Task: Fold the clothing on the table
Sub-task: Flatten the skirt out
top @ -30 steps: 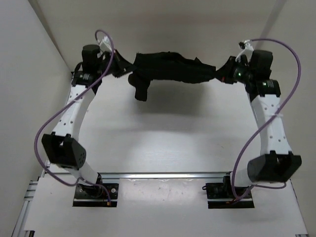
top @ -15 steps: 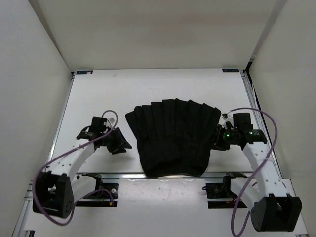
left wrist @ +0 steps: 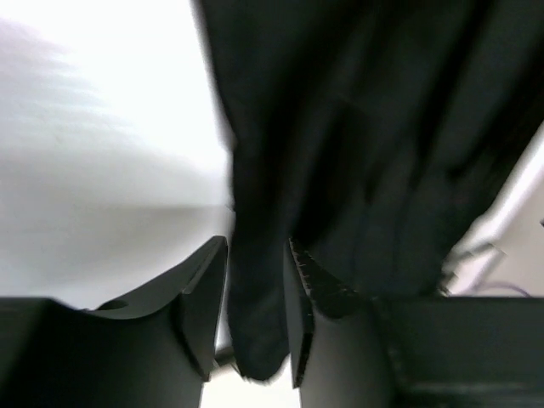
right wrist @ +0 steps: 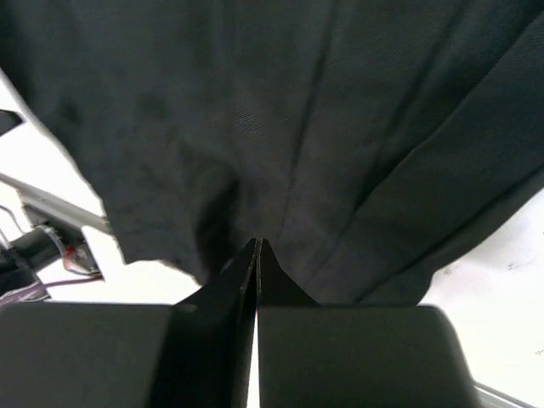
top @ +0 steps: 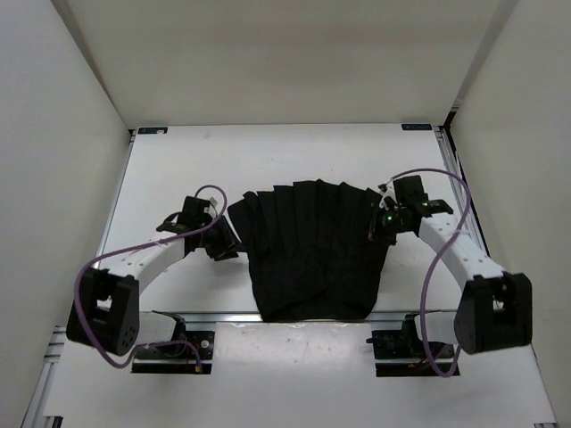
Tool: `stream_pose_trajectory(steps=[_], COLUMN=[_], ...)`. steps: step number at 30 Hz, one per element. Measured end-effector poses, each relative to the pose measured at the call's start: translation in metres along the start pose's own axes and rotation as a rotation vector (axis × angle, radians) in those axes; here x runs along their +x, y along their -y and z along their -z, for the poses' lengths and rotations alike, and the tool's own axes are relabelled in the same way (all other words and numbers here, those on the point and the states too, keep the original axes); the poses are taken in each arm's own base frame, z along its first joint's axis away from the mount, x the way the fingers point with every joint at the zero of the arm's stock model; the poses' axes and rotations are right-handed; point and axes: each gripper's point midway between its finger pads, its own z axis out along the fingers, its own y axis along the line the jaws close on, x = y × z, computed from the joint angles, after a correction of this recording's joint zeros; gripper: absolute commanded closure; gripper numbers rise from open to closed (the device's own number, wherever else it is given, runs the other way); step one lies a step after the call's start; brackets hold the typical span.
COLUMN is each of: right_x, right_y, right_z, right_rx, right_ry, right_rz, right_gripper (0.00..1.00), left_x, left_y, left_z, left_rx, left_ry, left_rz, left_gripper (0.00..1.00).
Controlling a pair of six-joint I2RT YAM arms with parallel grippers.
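Observation:
The clothing (top: 312, 250) is a black pleated garment spread flat on the white table (top: 268, 152), its lower hem hanging over the near rail. My left gripper (top: 225, 245) is at the garment's left edge. In the left wrist view its jaws (left wrist: 255, 242) stand apart, with a fold of the clothing (left wrist: 365, 127) lying between them. My right gripper (top: 379, 227) is at the upper right corner. In the right wrist view its fingers (right wrist: 257, 242) are pressed together, pinching the edge of the clothing (right wrist: 255, 110).
White enclosure walls stand to the left, right and far side of the table. A metal rail (top: 223, 314) runs along the near edge, with both arm bases behind it. Purple cables (top: 428, 285) loop off each arm.
A second ago both grippers held the bunched garment up at the far side. It now lies flat. Both grippers opened and moved in to its side edges, and the right has shut again.

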Motion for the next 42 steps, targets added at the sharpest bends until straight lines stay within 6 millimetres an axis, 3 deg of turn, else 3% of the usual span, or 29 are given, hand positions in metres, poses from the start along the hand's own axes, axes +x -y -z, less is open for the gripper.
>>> stream_pose_trajectory(steps=[5,13,18,24,26,31,34,36,39,42], right_x=[0.001,0.016,0.014,-0.023,-0.026,-0.006,0.015,0.023,0.020,-0.009], right_y=[0.022,0.045,0.049,0.050,0.049,0.051,0.065,0.077,0.096,0.108], right_z=[-0.028,-0.048,-0.049,-0.050,-0.049,-0.042,-0.036,-0.034,-0.039,-0.051], right_rx=[0.076,0.152,0.172,0.194,0.210,0.257,0.293,0.313,0.337,0.353], right_ry=[-0.084,-0.205,-0.232,-0.199,-0.194,-0.231,-0.267,-0.291,-0.329,-0.346], right_rz=[-0.040,-0.077,-0.086,-0.077,-0.065,-0.055,-0.088,-0.130,-0.190,-0.211], right_gripper=[1.00,1.00,1.00,1.00,1.00,1.00,1.00,1.00,1.00,1.00], left_x=[-0.002,-0.020,-0.053,-0.108,-0.118,-0.116,-0.104,-0.102,-0.107,-0.103], left_y=[-0.012,0.006,0.025,0.039,0.042,0.040,0.039,0.050,0.072,0.080], left_z=[-0.031,-0.071,-0.094,-0.115,-0.118,-0.112,-0.090,-0.069,-0.039,-0.015], left_rx=[-0.114,-0.172,-0.165,-0.160,-0.159,-0.162,-0.154,-0.121,-0.044,0.004], left_ry=[-0.007,-0.014,0.017,0.077,0.089,0.095,0.100,0.115,0.168,0.203], left_rz=[-0.005,-0.051,-0.062,-0.048,-0.050,-0.052,-0.053,-0.061,-0.081,-0.095], left_gripper=[0.59,0.64,0.66,0.67,0.66,0.63,0.62,0.62,0.61,0.59])
